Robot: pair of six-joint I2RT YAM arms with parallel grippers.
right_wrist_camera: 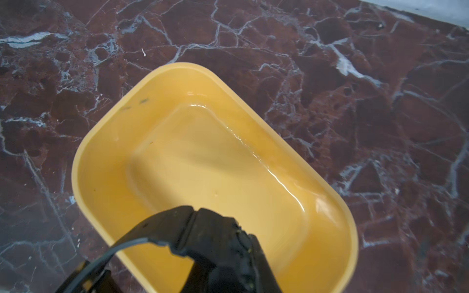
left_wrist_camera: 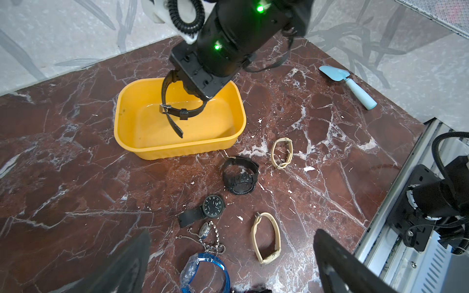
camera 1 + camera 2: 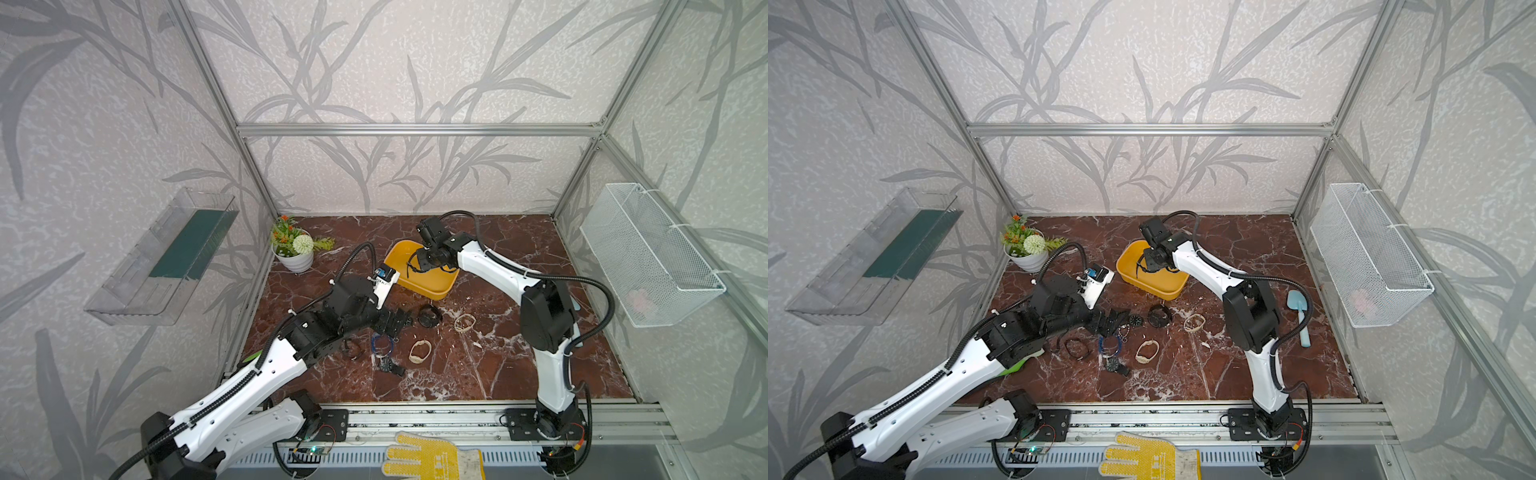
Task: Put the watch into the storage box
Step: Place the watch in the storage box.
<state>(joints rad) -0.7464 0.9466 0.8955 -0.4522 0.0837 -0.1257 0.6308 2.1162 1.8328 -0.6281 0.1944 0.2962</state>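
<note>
Nearest the camera head, a yellow-and-white knitted work glove (image 3: 432,457) lies by the aluminium front rail (image 3: 436,419). Past it, over the red-brown marble tabletop (image 3: 498,365), the left gripper (image 3: 392,322) hovers low with its jaws spread wide and nothing between them. Its wrist view looks down on loose watches that both top views show only small: a translucent blue plastic watch (image 2: 205,271), a silver chain watch (image 2: 205,232), a black round-dial watch (image 2: 213,206), a chunky black digital watch (image 2: 239,175), a beige band watch (image 2: 266,237) and a second beige band watch (image 2: 281,153). A pale blue plastic trowel (image 3: 1300,316) lies beside the right arm, plain in a top view and in the left wrist view.

Farther back, the right gripper (image 3: 424,259) is pinched on the black strap watch (image 2: 182,109), holding it over the yellow plastic storage box (image 2: 177,152). The left wrist view shows the buckled loop and strap tail hanging within the box's walls — whether the tail touches the floor cannot be told. The right wrist view gives only the watch's strap, close up, above the box floor. Farthest, a white pot of artificial flowers (image 3: 293,249) stands in the back left corner
</note>
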